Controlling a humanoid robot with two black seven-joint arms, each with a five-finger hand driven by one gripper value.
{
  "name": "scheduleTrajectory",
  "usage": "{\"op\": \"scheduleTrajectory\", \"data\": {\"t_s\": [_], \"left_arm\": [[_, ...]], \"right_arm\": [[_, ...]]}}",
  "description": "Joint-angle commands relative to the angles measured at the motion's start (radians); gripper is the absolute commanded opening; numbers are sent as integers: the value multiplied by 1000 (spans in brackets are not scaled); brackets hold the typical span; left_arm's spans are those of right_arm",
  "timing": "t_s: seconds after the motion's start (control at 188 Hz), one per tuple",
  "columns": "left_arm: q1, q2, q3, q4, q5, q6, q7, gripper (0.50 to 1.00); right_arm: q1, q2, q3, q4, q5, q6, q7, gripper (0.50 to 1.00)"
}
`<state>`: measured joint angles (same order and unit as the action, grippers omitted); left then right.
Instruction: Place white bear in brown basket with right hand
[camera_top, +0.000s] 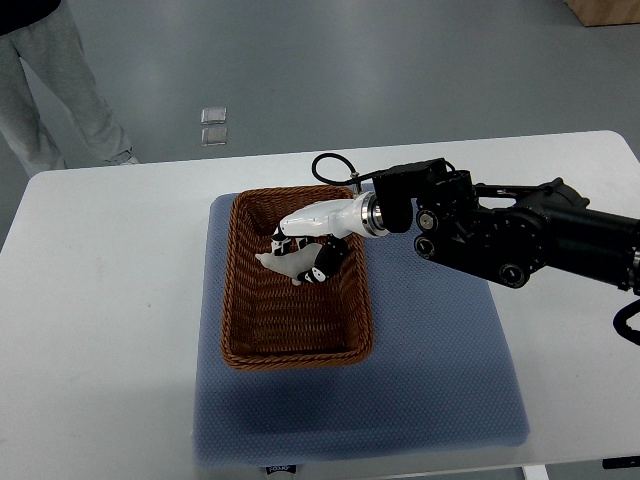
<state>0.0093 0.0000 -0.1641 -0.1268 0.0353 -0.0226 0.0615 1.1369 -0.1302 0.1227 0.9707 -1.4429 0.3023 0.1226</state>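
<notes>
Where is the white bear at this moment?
In the top view, the white bear is over the far part of the brown basket, held in the right hand, which reaches in from the picture's right above the blue mat.

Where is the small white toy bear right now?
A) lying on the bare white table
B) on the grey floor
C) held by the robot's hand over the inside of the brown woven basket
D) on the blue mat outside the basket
C: the small white toy bear sits in the right hand, within the rim of the brown woven basket.
</notes>
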Motion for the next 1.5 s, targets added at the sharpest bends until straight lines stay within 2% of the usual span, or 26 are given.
{"op": "scheduleTrajectory", "data": {"t_s": [0.0,0.181,0.256,0.315,0.368,0.469,0.507,0.704,0.864,0.954,1.008,1.28,1.434,1.493], "left_arm": [[0,0,0,-1,0,1,0,1000],[0,0,0,-1,0,1,0,1000],[0,0,0,-1,0,1,0,1000],[0,0,0,1,0,0,0,1000],[0,0,0,-1,0,0,0,1000],[0,0,0,-1,0,0,0,1000],[0,0,0,-1,0,0,0,1000],[0,0,0,-1,0,0,0,1000],[0,0,0,-1,0,0,0,1000],[0,0,0,-1,0,0,0,1000],[0,0,0,-1,0,0,0,1000],[0,0,0,-1,0,0,0,1000],[0,0,0,1,0,0,0,1000],[0,0,0,1,0,0,0,1000]], "right_arm": [[-6,11,-1,-1,-1,0,0,500],[-9,11,-1,-1,-1,-2,0,511],[-17,12,-1,-3,-2,-9,0,543],[-19,12,-1,-1,-5,-12,0,611],[-22,12,-1,-3,-4,-12,0,643],[-22,11,-1,-3,-4,-14,0,656],[-22,11,-1,-3,-4,-14,0,682],[-22,11,-1,-3,-4,-15,0,744],[-19,7,-1,-3,1,-14,0,760],[-9,-3,3,-1,9,-14,2,864],[-3,-9,11,3,12,-8,6,901],[81,-117,38,19,90,6,14,917],[63,-197,161,17,225,-5,14,915],[7,-209,252,6,312,-8,14,915]]}}
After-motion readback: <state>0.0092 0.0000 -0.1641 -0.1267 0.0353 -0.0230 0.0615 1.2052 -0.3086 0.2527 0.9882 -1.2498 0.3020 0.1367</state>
